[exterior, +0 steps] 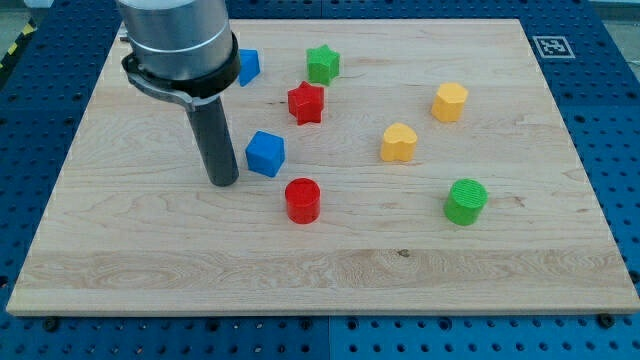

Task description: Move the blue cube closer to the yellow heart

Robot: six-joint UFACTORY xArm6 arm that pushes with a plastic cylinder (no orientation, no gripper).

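Note:
The blue cube (266,153) sits left of the board's middle. The yellow heart (399,142) lies to its right, well apart from it. My tip (223,183) rests on the board just left of the blue cube, a small gap away, not visibly touching it. The arm's grey body covers the view's top left.
A red cylinder (302,200) sits just below and right of the blue cube. A red star (306,103) and green star (323,64) lie above it. A second blue block (247,67) is partly hidden by the arm. A yellow hexagon (450,101) and green cylinder (466,201) are at right.

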